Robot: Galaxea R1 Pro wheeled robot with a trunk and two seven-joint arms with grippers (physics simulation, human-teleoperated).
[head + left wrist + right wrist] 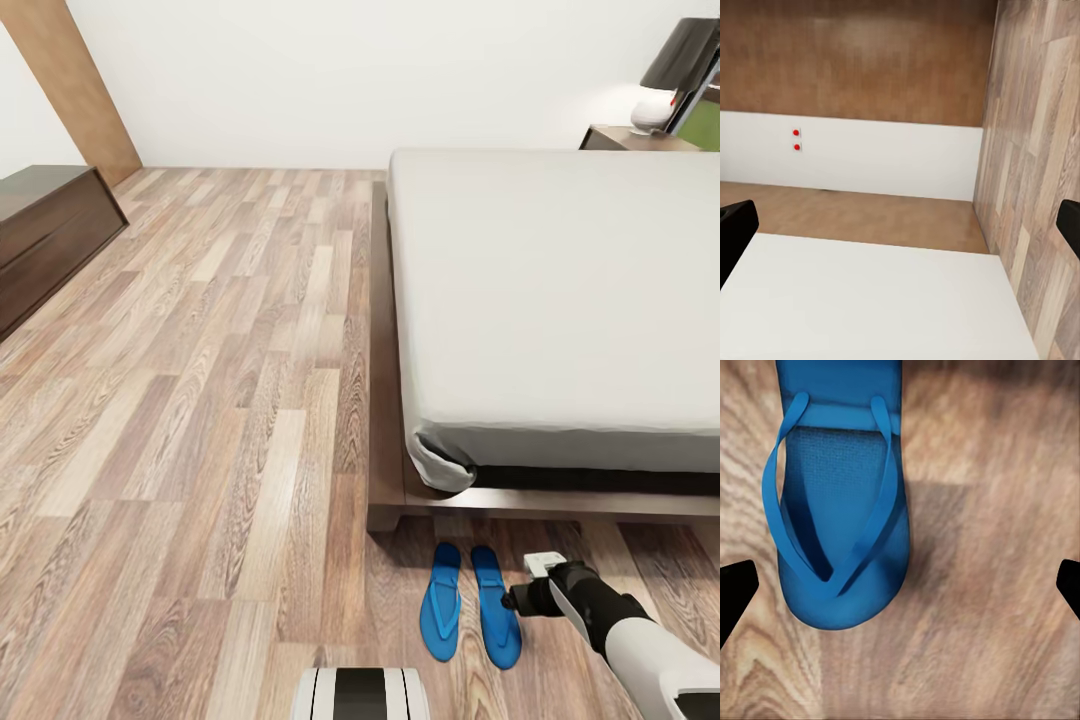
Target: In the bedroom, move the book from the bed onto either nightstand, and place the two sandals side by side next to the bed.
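Note:
Two bright blue sandals lie flat side by side on the wood floor just off the bed's corner, the left sandal and the right sandal. My right gripper hovers beside the right sandal. In the right wrist view that sandal lies toe end below the gripper, whose black fingertips stand wide apart, open and holding nothing. My left gripper is open too, over a white surface. The bed has a smooth grey mattress. The book is out of view. A nightstand stands behind the bed.
A long dark-brown dresser runs along the left wall. A lamp with a dark shade stands on the nightstand. Wood-plank floor stretches between dresser and bed. My own base shows at the lower edge.

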